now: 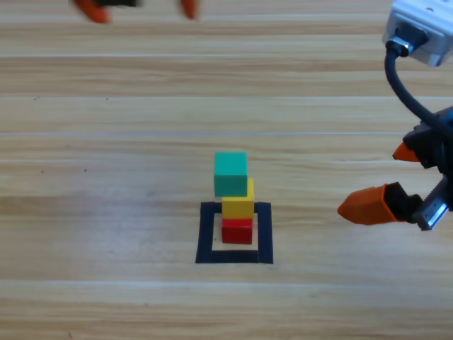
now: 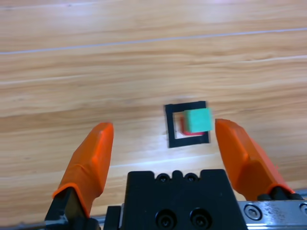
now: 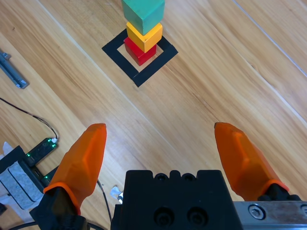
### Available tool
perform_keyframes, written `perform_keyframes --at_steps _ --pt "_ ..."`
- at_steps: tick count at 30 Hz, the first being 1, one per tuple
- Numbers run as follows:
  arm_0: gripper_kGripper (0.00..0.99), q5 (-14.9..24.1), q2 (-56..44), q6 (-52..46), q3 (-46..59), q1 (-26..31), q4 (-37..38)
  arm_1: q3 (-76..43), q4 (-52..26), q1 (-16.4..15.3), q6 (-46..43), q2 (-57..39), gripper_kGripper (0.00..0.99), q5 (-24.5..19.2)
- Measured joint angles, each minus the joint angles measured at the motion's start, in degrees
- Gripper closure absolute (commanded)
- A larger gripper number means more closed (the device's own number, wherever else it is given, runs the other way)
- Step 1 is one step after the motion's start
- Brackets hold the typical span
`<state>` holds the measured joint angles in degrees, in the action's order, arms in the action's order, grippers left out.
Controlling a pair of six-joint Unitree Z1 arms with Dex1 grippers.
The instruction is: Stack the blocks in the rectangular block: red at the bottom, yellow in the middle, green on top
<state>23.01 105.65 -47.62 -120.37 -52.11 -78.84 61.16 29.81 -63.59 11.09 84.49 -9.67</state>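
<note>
Inside the taped rectangle [image 1: 263,234], red cube [image 1: 237,231], yellow cube [image 1: 238,203] and green cube [image 1: 231,174] stand stacked; task looks done. Left gripper [image 1: 138,8] and right gripper [image 1: 386,180], both well clear, jaws apart.

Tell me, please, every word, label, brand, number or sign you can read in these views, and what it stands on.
None: no readable text shows in any view.
The green cube, yellow cube and red cube are plain.
The black tape rectangle bears no marking.
The electronics board at the right wrist view's lower left shows only small lights; any print there is too small to read.
</note>
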Motion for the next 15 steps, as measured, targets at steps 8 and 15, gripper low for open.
perform_keyframes --at_steps 8,15 --pt "0.013 2.33 -28.59 10.23 47.01 -0.91 27.84 0.01 0.01 0.00 0.00 0.02 0.000 0.00" --pt "0.000 2.85 -36.94 15.02 53.54 -0.96 31.58 0.01 0.01 0.00 0.00 0.03 0.000 0.00"
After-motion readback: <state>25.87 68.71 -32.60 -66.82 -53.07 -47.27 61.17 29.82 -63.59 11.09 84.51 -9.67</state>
